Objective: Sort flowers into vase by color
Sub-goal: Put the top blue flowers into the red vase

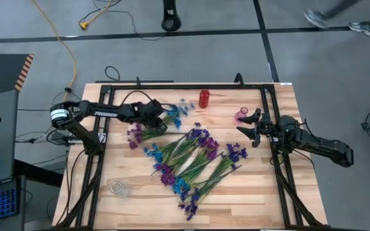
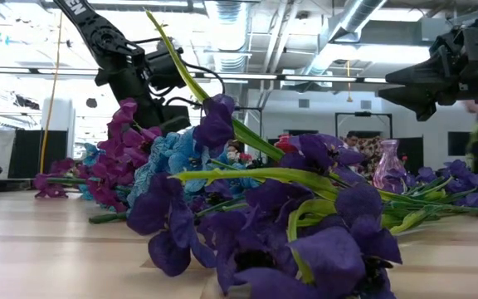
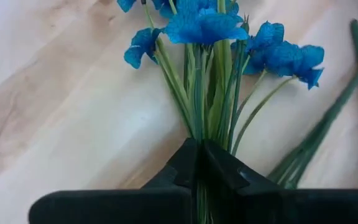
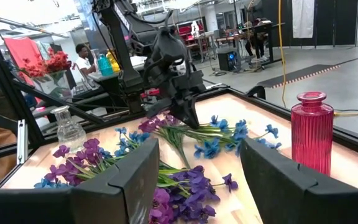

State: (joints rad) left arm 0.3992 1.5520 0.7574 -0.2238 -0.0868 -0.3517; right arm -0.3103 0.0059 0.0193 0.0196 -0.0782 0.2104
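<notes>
Several blue, magenta and dark violet flowers [image 1: 194, 163] lie in a loose pile mid-table. My left gripper [image 1: 156, 115] is left of the pile's far end, shut on a blue flower [image 1: 178, 110] whose blossoms [image 3: 210, 28] point toward the red vase [image 1: 203, 98]. My right gripper [image 1: 252, 127] is open and hovers at the table's right side, beside a pink vase [image 1: 241, 116]. In the right wrist view its fingers [image 4: 135, 180] frame the pile, with my left gripper [image 4: 182, 106] beyond it. My left gripper pinches the blue flower's bundle of green stems [image 3: 199, 134] between its two fingers, a short way below the blossoms. The fingers slant down from the table's left and lie along the stems. Whether the blossoms [image 4: 229, 134] rest on the table or hang just above it, I cannot tell.
A clear glass vase [image 1: 119, 188] stands near the near-left corner. A magenta flower [image 1: 137, 133] lies just beside my left gripper. A black frame [image 1: 275, 160] runs along the table's edges. People move in the room behind.
</notes>
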